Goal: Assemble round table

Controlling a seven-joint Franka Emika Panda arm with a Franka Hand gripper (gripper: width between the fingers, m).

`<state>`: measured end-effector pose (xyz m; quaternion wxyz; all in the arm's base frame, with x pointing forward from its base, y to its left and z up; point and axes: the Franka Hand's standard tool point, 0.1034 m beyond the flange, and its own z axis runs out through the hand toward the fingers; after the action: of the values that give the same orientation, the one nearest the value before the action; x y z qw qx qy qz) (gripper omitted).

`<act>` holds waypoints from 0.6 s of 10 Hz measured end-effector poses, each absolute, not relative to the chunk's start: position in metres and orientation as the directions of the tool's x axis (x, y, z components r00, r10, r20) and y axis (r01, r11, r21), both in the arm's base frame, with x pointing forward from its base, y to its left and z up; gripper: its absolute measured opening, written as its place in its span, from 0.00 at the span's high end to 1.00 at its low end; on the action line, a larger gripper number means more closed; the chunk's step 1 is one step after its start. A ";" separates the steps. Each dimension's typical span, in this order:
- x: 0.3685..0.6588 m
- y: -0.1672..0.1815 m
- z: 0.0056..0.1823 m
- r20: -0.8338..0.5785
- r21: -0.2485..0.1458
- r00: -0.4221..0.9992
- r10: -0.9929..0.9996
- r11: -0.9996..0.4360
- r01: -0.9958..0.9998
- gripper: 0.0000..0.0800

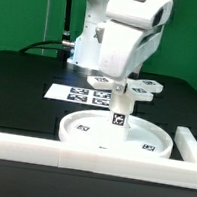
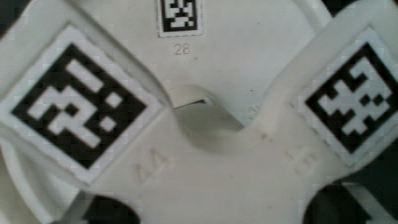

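I see the pincer (image 1: pixel 123 98) closed around the cross-shaped piece (image 1: pixel 119 117), holding its cylinder leg upright over the round disc (image 1: pixel 82 128) for seating.

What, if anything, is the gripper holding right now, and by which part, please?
The gripper appears shut on the flat cross-shaped piece, gripping it near its centre. The leg hangs below it over the round disc.

- A small printed "28" stood under the square tag (image 2: pixel 180 14) on the round disc.
- Faint embossed characters lay near the cross-shaped piece's centre, too blurred to read.
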<state>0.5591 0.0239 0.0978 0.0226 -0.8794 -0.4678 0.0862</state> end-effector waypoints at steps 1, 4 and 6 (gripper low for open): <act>0.559 0.024 0.098 -0.135 -0.112 0.595 0.792 -0.609 0.785 0.44; 0.560 0.025 0.098 -0.152 -0.086 0.725 0.672 -0.740 0.667 0.43; 0.560 0.022 0.099 -0.150 -0.077 0.856 0.494 -0.869 0.488 0.43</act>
<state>0.5604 0.0221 0.0988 0.0182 -0.9633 -0.2548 0.0829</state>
